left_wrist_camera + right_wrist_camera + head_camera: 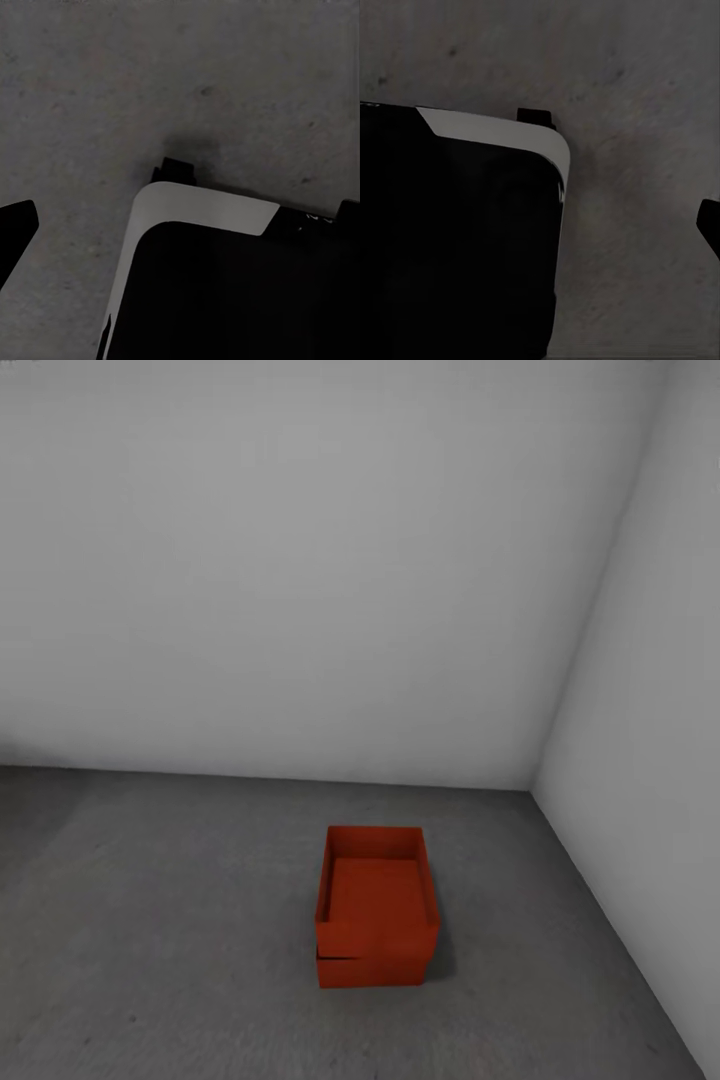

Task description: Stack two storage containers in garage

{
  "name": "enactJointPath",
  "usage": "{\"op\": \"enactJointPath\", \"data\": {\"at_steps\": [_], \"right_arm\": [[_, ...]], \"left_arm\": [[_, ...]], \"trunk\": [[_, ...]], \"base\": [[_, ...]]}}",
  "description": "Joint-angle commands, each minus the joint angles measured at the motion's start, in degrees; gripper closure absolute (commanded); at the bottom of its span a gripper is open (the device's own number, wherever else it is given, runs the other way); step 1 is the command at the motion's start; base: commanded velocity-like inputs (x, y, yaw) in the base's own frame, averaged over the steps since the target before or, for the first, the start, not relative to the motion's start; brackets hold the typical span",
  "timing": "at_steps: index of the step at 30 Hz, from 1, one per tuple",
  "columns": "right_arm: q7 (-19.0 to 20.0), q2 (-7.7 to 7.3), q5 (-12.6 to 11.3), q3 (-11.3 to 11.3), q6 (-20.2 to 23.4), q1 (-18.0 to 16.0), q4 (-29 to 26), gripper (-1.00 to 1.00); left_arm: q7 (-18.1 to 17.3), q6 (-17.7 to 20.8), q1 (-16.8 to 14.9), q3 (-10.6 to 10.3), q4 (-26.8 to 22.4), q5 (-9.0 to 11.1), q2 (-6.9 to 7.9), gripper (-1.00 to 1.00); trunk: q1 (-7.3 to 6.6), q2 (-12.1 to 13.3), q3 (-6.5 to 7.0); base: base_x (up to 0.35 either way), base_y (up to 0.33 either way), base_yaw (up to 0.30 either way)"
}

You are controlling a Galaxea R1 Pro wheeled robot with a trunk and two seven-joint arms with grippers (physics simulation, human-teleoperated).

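Observation:
Two orange-red storage containers stand stacked on the garage's dark grey concrete floor [180,920], near the corner of two white walls. The upper container [378,895] is open-topped and empty and rests slightly askew on the lower container [370,968], of which just the front wall shows. In the left wrist view one dark finger [15,232] of my left gripper sits far out at the frame's edge, over bare concrete. One finger [710,225] of my right gripper sits the same way in the right wrist view. Neither finger touches anything.
A plain white back wall [300,560] and a right wall [660,710] meet just behind the stack. My own black and white base [240,300] lies under both wrist cameras [457,247]. Open concrete stretches to the left of the stack.

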Motion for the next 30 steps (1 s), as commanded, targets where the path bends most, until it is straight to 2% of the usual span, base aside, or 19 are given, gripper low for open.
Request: {"op": "enactJointPath", "data": {"at_steps": [1, 30], "right_arm": [[-0.27, 0.01, 0.38, 0.27, -0.3, 0.27, 0.18, -1.0], [-0.19, 0.14, 0.62, 0.27, -2.76, 1.71, 0.18, -1.0]], "left_arm": [[-0.14, 0.05, -0.03, -0.2, 0.0, 0.45, 0.01, -1.0], [-0.05, -0.66, -0.03, -0.29, -0.09, 0.28, 0.0, -1.0]], "trunk": [[0.0, -0.04, 0.0], [0.0, -0.04, 2.37]], "base": [[0.0, 0.0, 0.0], [0.0, 0.0, 0.0]]}}
